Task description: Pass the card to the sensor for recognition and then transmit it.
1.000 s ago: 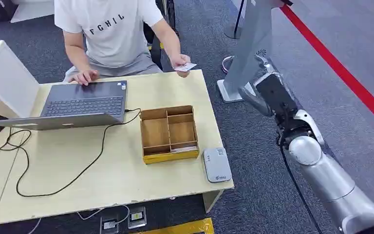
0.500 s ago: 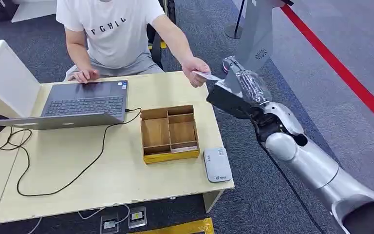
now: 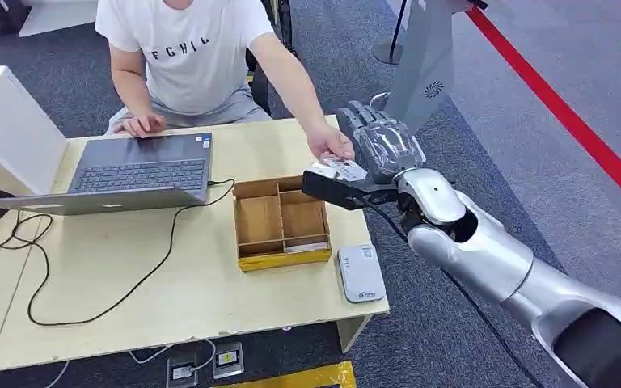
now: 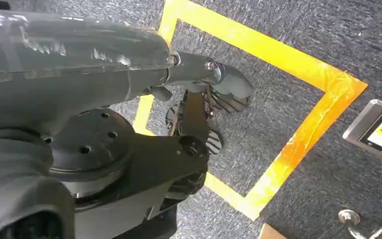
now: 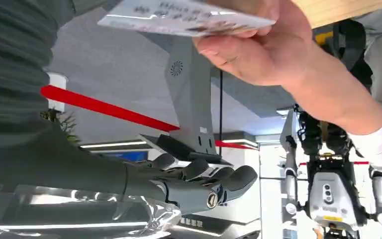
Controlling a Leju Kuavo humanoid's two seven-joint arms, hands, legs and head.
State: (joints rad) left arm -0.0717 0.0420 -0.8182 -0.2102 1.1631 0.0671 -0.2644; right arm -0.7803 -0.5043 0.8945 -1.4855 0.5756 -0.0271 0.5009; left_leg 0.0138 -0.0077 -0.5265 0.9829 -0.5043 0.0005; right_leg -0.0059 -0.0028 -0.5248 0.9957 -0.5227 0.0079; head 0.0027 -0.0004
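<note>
A person's hand holds a white printed card out over the table's right edge. My right hand is raised right beside it, fingers spread, with the card over its black wrist-camera mount. In the right wrist view the person's fingers still pinch the card, and my fingers stand apart from it. The grey card sensor lies flat on the table's near right corner. My left hand hangs over the carpet with nothing in it.
A wooden divided box stands just left of the sensor. An open laptop with a black cable takes the table's left half. A grey stand and a red floor line are to the right.
My right arm has swung in from the right toward the table's edge. The person has reached the card forward until it is close to my right hand.
</note>
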